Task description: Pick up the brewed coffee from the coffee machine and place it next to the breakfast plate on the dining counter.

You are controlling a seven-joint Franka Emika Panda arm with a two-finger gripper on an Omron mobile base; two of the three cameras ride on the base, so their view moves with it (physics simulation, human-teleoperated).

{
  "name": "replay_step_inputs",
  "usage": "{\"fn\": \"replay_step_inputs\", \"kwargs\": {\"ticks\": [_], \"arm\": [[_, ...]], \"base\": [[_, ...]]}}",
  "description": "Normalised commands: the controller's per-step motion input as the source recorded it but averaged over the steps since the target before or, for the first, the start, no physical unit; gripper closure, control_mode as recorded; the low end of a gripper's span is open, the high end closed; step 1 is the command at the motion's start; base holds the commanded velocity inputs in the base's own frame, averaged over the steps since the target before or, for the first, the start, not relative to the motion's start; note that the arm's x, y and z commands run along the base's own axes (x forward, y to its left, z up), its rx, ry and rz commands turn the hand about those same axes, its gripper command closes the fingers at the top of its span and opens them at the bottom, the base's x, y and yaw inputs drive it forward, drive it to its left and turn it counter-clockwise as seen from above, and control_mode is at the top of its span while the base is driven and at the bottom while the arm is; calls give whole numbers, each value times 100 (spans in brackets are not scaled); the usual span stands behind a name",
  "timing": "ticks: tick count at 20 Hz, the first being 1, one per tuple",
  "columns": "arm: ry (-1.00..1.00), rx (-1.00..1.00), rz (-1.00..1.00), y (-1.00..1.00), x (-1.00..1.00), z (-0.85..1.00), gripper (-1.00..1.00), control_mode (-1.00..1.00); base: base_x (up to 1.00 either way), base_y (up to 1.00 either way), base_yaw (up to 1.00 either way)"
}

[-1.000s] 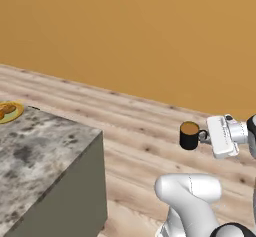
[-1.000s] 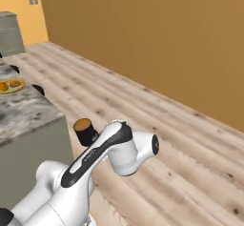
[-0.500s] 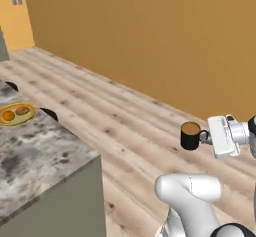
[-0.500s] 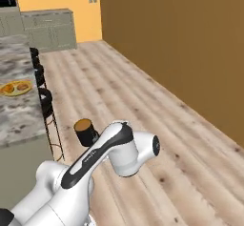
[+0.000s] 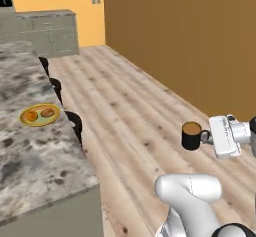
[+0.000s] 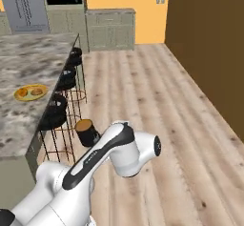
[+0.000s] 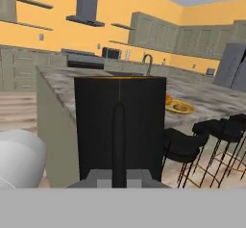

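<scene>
The brewed coffee, a black mug [image 5: 191, 136] with brown liquid on top, hangs in the air over the wooden floor. My gripper [image 5: 206, 137] is shut on its side handle. In the hand view the mug [image 7: 120, 126] stands close in front, handle towards the camera. The yellow breakfast plate [image 5: 40, 115] with an orange and a brown round food lies near the stool-side edge of the dining counter [image 5: 30, 156]. From the right base view the plate [image 6: 31, 92] is well to the left of the mug [image 6: 86, 132]. The coffee machine is out of view.
Black wire stools [image 6: 59, 110] line the counter's side between the mug and the plate. A faucet [image 7: 149, 63] rises from the counter behind the mug. A brown wall [image 5: 190, 41] runs along the right. Olive cabinets [image 6: 109, 29] stand at the back.
Both base views have swung round with the base, so the counter, plate and stools now lie to the left and the back kitchen shows. The mug stays held in the gripper.
</scene>
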Motion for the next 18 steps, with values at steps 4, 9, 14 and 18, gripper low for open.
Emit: {"fn": "replay_step_inputs", "kwargs": {"ticks": [4,9,14,18], "arm": [[0,0,0,0,0,0,100,100],[0,0,0,0,0,0,100,100],[0,0,0,0,0,0,100,100],[0,0,0,0,0,0,100,100]], "base": [[96,-41,60],[96,-42,61],[86,-48,62],[82,-50,63]]}}
